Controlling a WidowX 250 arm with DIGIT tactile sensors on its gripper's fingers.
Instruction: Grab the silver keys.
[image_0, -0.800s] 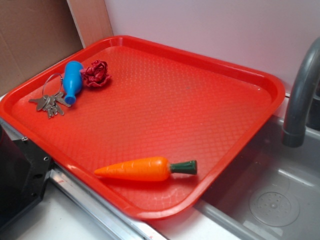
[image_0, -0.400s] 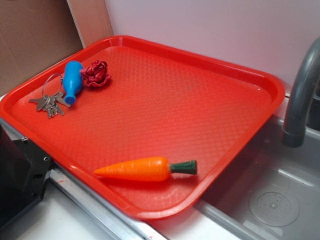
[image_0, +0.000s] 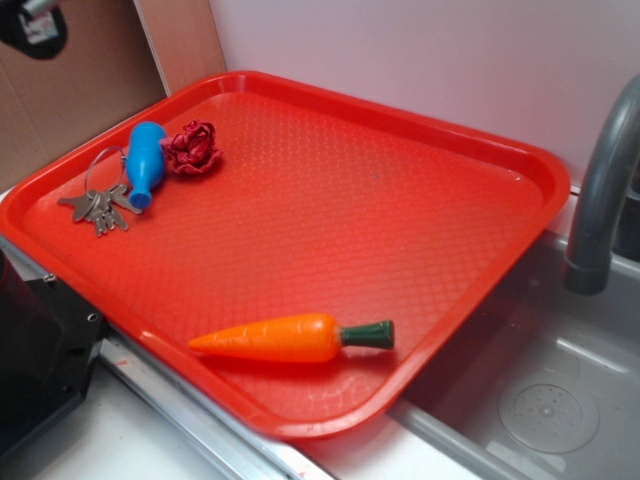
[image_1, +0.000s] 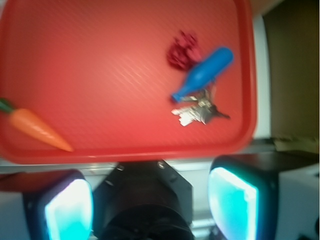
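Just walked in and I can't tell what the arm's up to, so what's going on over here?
Nothing is being handled yet. The gripper is open and up above the near edge of the red tray, holding nothing. The silver keys lie untouched at the tray's left side, joined to a blue fob beside a dark red wad. An orange toy carrot lies apart, near the tray's front edge.

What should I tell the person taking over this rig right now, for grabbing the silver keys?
Tool: open, empty, high above the near edge of the red tray.
Silver keys: flat in the tray's left corner, ringed to a blue fob, with a dark red wad right beside the fob. Orange carrot lies well away.
Done: nothing grasped.
Left: move over the keys, descend, close, lift.
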